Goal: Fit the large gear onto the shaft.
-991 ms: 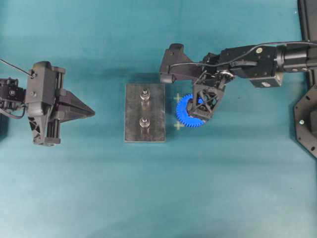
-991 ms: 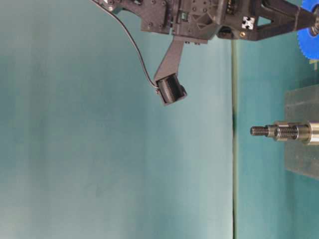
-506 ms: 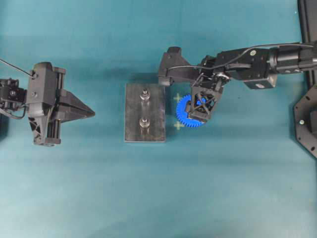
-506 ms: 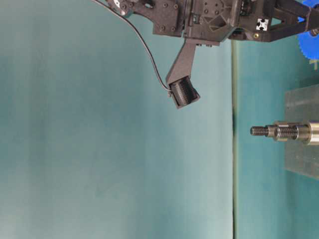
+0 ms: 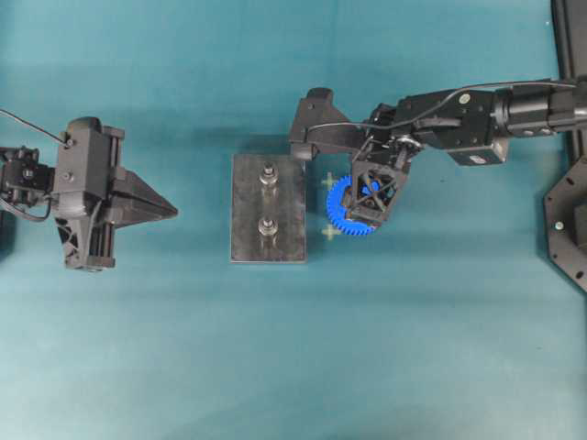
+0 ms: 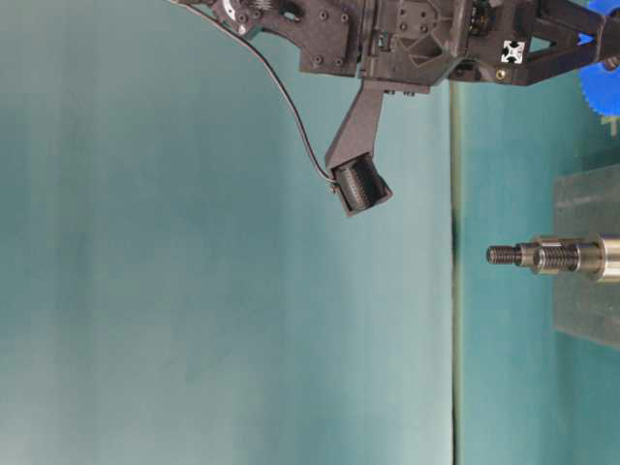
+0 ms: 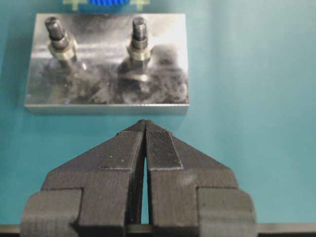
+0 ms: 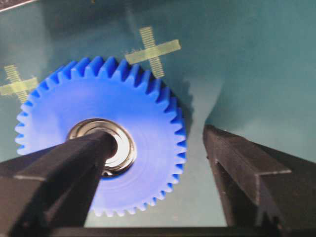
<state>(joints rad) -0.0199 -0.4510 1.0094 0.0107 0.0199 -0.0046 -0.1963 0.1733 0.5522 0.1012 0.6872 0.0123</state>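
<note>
We see the gear lying flat on the teal mat, just right of the grey block, between two pale tape crosses. In the overhead view the right gripper covers most of it; only the left teeth show. The wrist view shows the right claw spread wide, one finger over the silver hub, the other off the gear's right edge; we cannot tell if either touches. Two shafts stand on the block, the far shaft and its twin nearer. The left gripper, pinched shut on nothing, sits well left of the block.
</note>
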